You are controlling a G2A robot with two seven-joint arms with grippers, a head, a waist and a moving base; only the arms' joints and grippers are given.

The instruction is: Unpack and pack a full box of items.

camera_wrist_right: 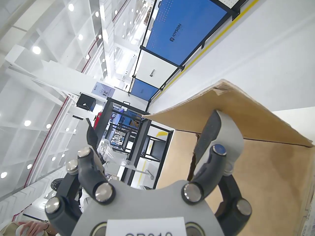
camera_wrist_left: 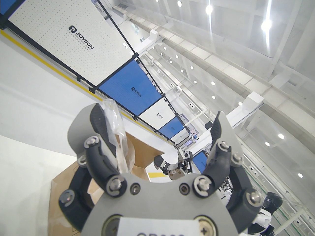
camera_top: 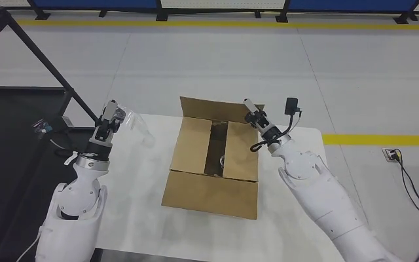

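White surface (camera_top: 131,223), cardboard box (camera_top: 209,190) centred. At nine o'clock, left claw (camera_wrist_left: 158,114) spread beside clear bag (camera_wrist_left: 114,121): probably light, limp, slippery; pinch bunched film. Likewise spread, right claw (camera_wrist_right: 152,122).

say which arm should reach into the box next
Right, probably: the right gripper, open, is at the cardboard box flap; the left gripper is off to the side, a clear plastic bag against it.

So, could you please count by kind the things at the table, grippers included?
Cardboard box: 1
Clear plastic bag: 1
Grippers: 2, the left gripper and the right gripper
Total: 4
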